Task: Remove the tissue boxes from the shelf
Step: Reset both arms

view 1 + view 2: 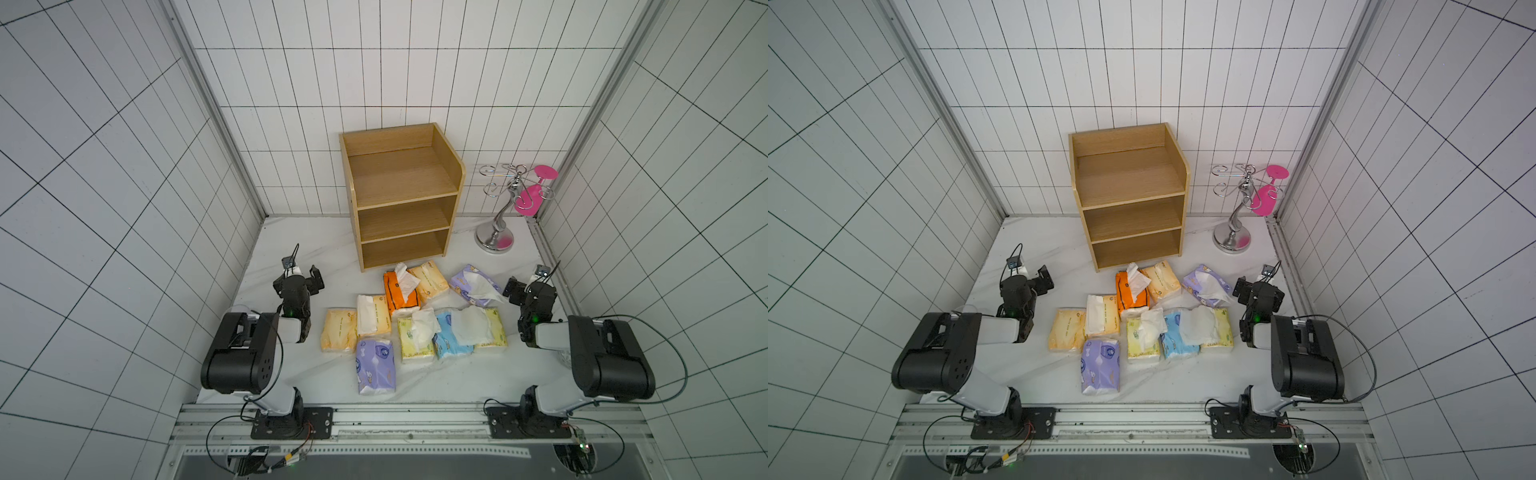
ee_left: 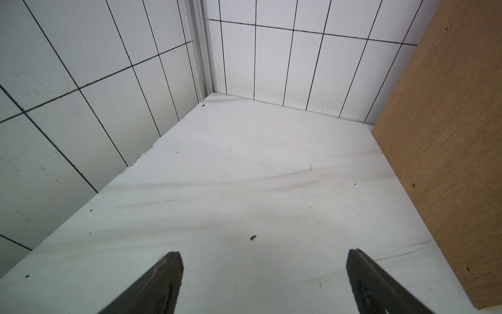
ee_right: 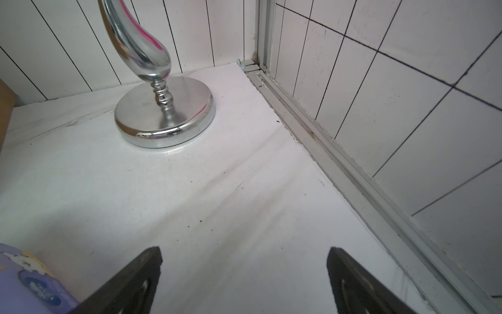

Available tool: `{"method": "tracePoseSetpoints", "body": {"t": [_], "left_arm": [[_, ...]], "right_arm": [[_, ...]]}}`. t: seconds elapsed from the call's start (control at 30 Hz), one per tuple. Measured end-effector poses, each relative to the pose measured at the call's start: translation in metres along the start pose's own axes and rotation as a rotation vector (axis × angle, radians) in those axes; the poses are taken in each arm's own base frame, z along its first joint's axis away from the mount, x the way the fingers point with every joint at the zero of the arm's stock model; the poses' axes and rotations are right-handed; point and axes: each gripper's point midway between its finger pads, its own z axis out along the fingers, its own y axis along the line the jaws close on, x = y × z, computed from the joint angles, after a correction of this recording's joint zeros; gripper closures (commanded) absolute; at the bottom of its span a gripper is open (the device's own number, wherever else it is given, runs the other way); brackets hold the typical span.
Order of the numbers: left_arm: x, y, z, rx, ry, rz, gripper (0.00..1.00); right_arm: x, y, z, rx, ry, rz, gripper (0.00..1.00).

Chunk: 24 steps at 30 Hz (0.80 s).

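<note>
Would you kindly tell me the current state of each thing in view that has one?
shelf: upright, all three tiers empty.
tissue packs: all nine lying on the table, several with tissue pulled out.
left claw: open, empty.
right claw: open, empty.
pink glass: hanging bowl-down from the silver stand.

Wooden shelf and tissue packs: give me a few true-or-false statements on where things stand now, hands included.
1. All three tiers of the light-wood open shelf are empty. True.
2. The bright orange plastic tissue pack sits on the shelf's top tier. False: it lies on the white marbled tabletop, in front of the shelf.
3. The left hand is open and empty. True.
4. The right hand is shut on a purple plastic tissue pack. False: it is open and empty; a purple pack lies beside it.
5. The silver stand holding a pink glass stands upright beside the shelf. True.
</note>
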Motion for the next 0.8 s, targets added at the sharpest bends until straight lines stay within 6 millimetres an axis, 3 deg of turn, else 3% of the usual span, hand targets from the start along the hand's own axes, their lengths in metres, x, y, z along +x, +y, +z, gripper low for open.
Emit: {"method": "tracePoseSetpoints", "body": {"t": [0.8], "left_arm": [[0.0027, 0.0003, 0.0002, -0.002, 0.012, 0.003, 0.02]], "right_arm": [[0.0032, -0.0013, -0.0005, 0.017, 0.012, -0.018, 0.01]]}}
